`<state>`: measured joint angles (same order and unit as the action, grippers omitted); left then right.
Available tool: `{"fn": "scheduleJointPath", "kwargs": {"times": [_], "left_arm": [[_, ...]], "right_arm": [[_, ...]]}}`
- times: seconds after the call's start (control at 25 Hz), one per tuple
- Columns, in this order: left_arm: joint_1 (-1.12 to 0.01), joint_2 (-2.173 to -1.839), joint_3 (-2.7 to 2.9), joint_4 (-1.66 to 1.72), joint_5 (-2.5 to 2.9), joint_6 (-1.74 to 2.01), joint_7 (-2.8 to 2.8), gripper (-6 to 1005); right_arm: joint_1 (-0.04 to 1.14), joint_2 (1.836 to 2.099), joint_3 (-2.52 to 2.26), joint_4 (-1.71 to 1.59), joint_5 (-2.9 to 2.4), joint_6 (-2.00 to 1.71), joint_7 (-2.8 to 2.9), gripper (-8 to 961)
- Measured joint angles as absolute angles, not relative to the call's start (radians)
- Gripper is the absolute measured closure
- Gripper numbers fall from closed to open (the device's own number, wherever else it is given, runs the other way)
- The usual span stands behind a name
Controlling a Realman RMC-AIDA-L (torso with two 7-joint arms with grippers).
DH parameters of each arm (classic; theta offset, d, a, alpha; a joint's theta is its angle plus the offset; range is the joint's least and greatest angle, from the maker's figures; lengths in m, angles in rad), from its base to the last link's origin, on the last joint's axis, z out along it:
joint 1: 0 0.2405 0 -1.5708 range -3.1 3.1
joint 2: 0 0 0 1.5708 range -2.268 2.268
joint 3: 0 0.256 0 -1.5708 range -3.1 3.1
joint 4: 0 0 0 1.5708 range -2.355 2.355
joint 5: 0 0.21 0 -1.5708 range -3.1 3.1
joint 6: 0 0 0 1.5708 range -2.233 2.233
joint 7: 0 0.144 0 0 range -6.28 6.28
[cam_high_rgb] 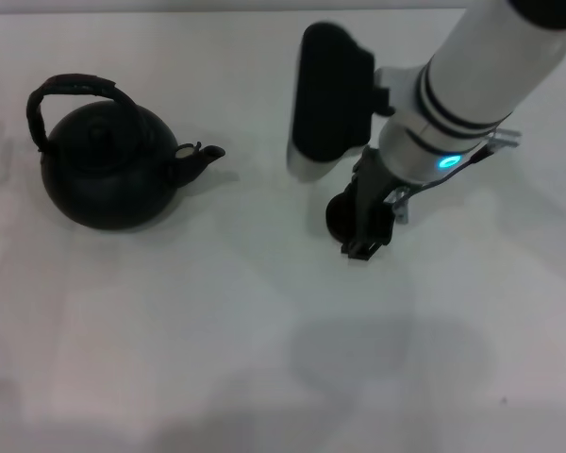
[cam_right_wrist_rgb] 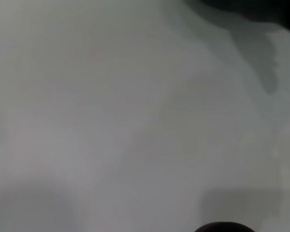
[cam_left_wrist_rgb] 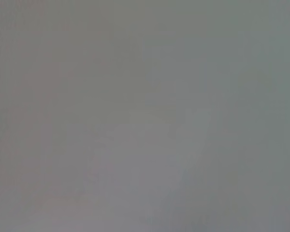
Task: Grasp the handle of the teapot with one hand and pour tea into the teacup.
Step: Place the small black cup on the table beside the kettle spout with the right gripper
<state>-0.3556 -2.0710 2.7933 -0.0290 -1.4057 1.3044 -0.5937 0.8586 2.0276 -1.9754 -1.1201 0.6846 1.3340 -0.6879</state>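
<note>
Jaws of right gripper flank round, dark teacup.

A: The teapot looks matt black, like cast iron, and its handle looks rough, as if wrapped.

B: And the table?

A: Smooth, white, matt. The right arm is glossy white plastic with black bands and a bare metal bracket.

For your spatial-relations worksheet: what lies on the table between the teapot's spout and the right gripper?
Nothing: in the head view, only bare white table separates the teapot spout from the right gripper.
</note>
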Motion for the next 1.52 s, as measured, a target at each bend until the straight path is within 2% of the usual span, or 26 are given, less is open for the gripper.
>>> {"fn": "scheduleJointPath", "kwargs": {"times": [0.44,1.52], "left_arm": [[-0.378,-2.071,2.796,-0.029,-1.408,1.297,-0.594,399],[-0.376,-2.068,2.799,-0.029,-1.404,1.293,-0.594,398]], "right_arm": [[0.912,2.028,-2.078,-1.041,0.78,1.273,-0.678,200],[0.909,2.028,-2.136,-1.048,0.795,1.234,-0.662,166]]}}
